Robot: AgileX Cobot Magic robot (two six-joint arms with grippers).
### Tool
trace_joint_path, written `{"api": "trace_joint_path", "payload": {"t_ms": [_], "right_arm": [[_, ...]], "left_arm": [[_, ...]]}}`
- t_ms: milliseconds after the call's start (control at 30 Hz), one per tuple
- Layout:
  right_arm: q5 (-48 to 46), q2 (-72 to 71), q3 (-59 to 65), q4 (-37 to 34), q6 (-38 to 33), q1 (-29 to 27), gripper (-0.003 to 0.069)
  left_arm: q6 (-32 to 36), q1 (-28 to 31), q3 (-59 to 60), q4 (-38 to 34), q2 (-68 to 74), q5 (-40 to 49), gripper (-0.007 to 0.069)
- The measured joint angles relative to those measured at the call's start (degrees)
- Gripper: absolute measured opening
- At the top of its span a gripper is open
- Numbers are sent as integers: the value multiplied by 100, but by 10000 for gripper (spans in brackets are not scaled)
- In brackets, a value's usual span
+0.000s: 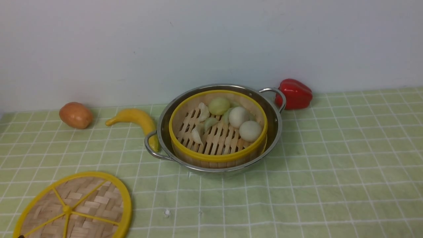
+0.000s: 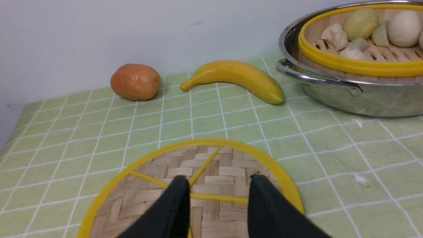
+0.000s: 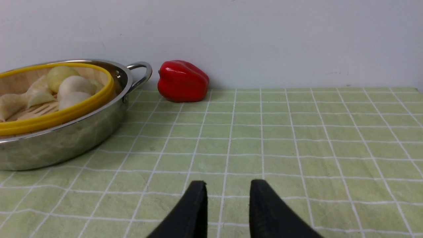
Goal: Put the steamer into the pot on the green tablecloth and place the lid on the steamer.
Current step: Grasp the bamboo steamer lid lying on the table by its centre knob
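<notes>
The steamer [image 1: 218,129], a bamboo basket with a yellow rim and pale buns and dumplings on its slats, sits inside the steel pot [image 1: 276,132] on the green tablecloth [image 1: 330,172]. It also shows in the left wrist view, steamer [image 2: 357,64] in pot [image 2: 363,99]. The lid [image 1: 74,208], a flat woven disc with yellow spokes, lies on the cloth at the front left. My left gripper [image 2: 219,183] hangs open over the lid [image 2: 211,168], its fingers well clear of the spokes. My right gripper [image 3: 228,185] is open over bare cloth, right of the pot [image 3: 66,142].
A banana [image 1: 137,120] lies against the pot's left handle, with a brown potato [image 1: 76,115] further left by the wall. A red bell pepper [image 1: 295,93] sits behind the pot's right handle. The white wall runs along the back edge of the cloth.
</notes>
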State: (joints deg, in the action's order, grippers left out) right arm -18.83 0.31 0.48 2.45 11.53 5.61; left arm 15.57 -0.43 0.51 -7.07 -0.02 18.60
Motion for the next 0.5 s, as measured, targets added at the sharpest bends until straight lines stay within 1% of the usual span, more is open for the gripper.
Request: {"api": "trace_joint_path", "payload": {"t_ms": [333, 433, 500], "right_arm": [[0, 0, 0, -13, 0, 0, 238], [0, 0, 0, -20, 0, 0, 239], [0, 0, 0, -20, 0, 0, 240]], "left_arm": [[-7, 0, 0, -11, 0, -30, 243], [-195, 0, 0, -659, 0, -378, 243], [-407, 0, 0, -1437, 0, -701, 243]]}}
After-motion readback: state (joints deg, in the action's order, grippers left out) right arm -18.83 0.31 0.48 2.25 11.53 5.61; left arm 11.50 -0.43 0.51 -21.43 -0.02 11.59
